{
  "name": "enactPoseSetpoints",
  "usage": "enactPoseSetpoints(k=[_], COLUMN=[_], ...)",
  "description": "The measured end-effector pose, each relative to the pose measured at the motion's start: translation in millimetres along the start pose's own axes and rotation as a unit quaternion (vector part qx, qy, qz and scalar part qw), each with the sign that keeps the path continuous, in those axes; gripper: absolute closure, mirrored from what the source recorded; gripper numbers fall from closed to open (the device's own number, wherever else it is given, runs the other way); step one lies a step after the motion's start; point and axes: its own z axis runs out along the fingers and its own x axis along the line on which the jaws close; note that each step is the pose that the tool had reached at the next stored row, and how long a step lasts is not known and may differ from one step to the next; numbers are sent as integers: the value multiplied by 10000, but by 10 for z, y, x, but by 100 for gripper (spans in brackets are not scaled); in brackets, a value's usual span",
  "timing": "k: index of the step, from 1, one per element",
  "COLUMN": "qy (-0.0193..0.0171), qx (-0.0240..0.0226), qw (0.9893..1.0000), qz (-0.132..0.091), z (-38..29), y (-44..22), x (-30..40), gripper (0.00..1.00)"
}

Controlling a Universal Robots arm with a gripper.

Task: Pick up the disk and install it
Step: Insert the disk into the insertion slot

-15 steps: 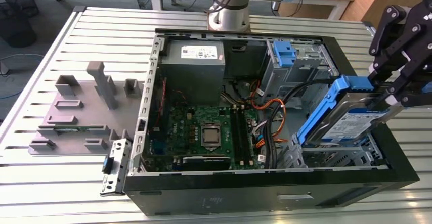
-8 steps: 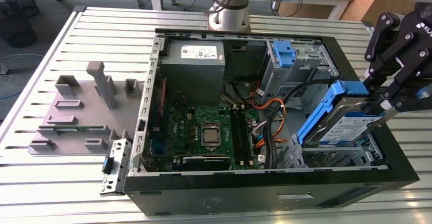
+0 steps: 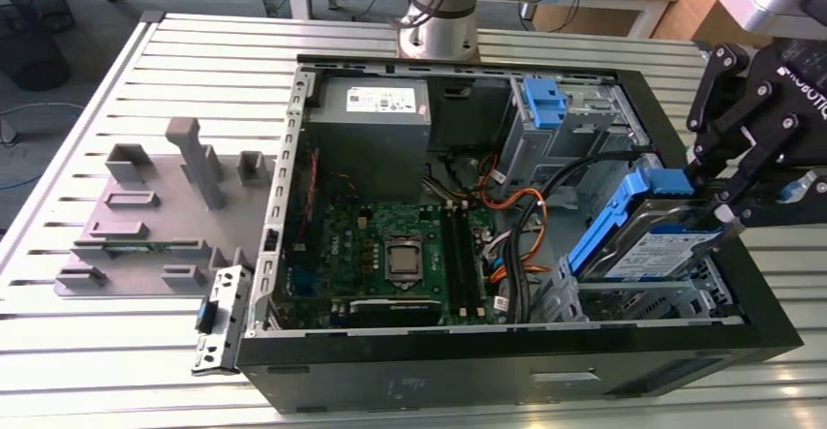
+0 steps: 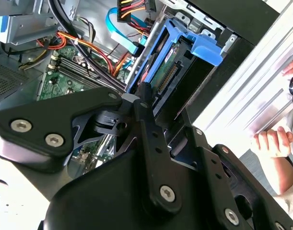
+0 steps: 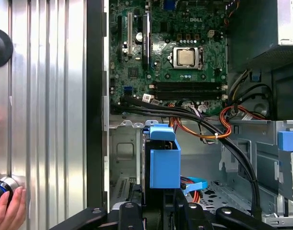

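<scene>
The black fingers (image 4: 143, 98) are clamped on the upper end of the disk (image 3: 650, 243), pinching its blue plastic carrier frame, so the gripper (image 3: 708, 197) is grasping it. The single disk sits tilted in the grey metal drive bay (image 3: 672, 289) at the corner of the open computer case (image 3: 517, 371) on the exterior view's right, its lower end down in the bay and its labelled silver face turned up. In both wrist views the blue frame of the disk (image 5: 164, 165) stands just past the gripper's linkage. The gripper reaches in over the case wall from the exterior view's right, while the one arm's round silver base (image 3: 437, 17) stands behind the case. Inside lie one green motherboard (image 3: 387, 255), one grey power-supply box (image 3: 372, 109), bundled black, orange and red cables (image 3: 524, 216) and one blue latch tab (image 3: 547, 100). The case rests on a slatted aluminium table (image 3: 194, 46) beside a grey fixture plate (image 3: 168, 206) with upright blocks. A person's hand (image 4: 273, 141) rests on the table.
</scene>
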Motion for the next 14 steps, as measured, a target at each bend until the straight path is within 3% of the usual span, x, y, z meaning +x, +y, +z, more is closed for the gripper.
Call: enactPoseSetpoints(k=[14], qy=[0], qx=[0], qw=[10000], qz=[0], z=[254], y=[-6], x=[10], gripper=[65])
